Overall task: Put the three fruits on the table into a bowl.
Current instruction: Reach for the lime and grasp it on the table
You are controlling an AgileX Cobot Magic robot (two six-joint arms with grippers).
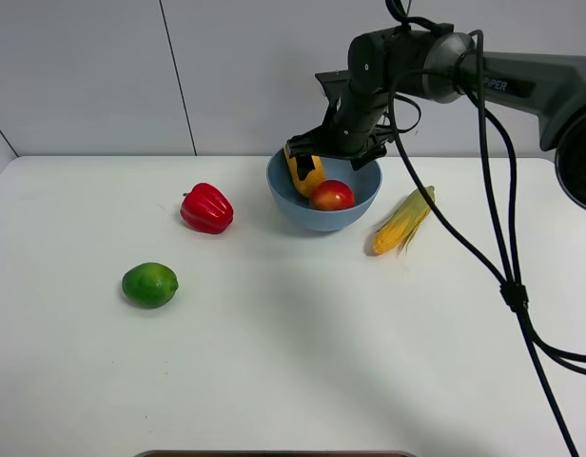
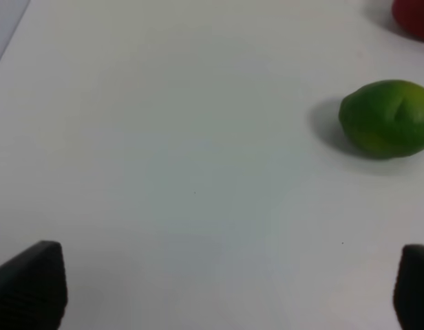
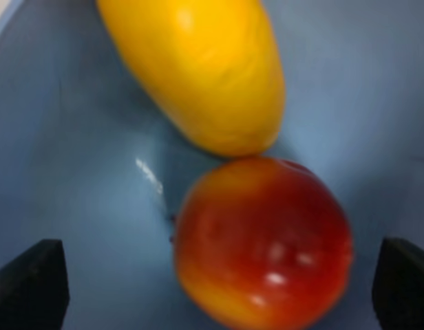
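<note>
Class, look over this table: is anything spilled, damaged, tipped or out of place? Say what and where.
Nothing is spilled or damaged. The mango leans against the wall of the bowl beside the red-yellow fruit. Nothing looks out of place; the lime, pepper and corn lie on the table, away from the bowl.

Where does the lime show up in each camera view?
Exterior high: lime on the table, left of the pepper and nearer the camera.
Left wrist: lime on the table, pepper beyond it.
Right wrist: not in it; only bowl, mango and red fruit.
Shared landmark: the pepper, in both views that show the lime.
</note>
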